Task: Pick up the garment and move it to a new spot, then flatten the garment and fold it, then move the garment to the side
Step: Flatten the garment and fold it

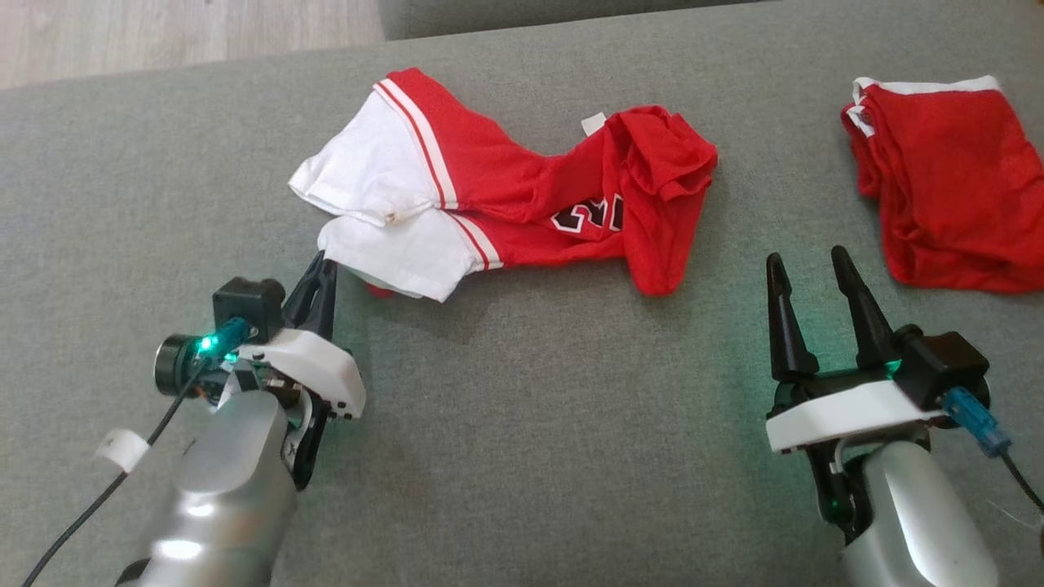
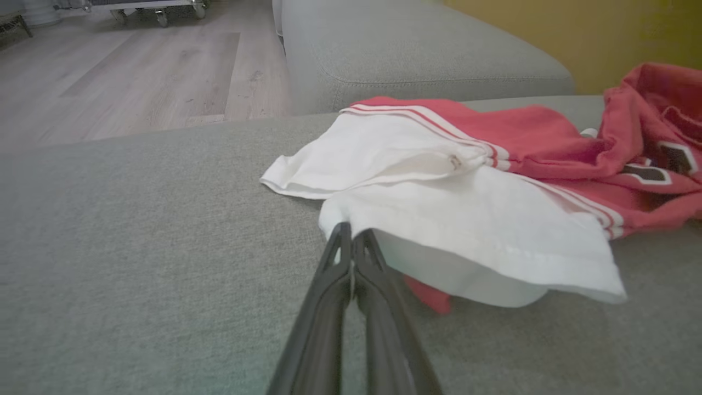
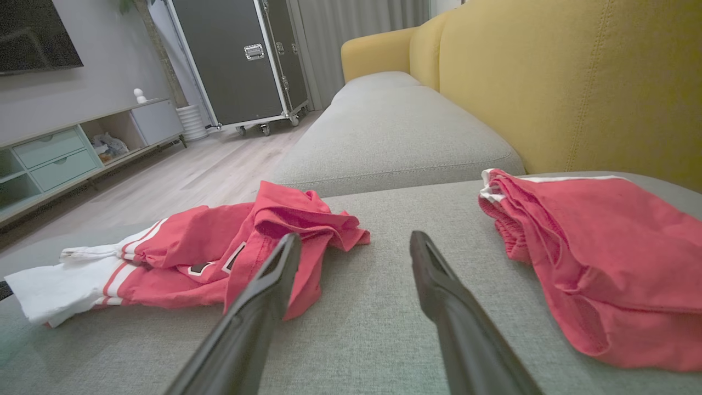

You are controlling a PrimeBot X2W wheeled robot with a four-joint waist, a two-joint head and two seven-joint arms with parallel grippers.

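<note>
On the grey sofa cushion (image 1: 522,424), the red-and-white garment (image 1: 506,187) lies crumpled. The left gripper (image 1: 320,262) has its fingers pressed together, tips touching the garment's white sleeve hem. The right gripper (image 1: 807,265) stands spread, apart from the garment.

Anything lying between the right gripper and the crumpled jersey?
No. In the head view, bare grey sofa cushion separates the right gripper from the jersey.

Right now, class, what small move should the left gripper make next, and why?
Probably lift a little: the left gripper is shut on the jersey's white sleeve edge, it seems, and the jersey lies crumpled; the right gripper is open, apart.
</note>
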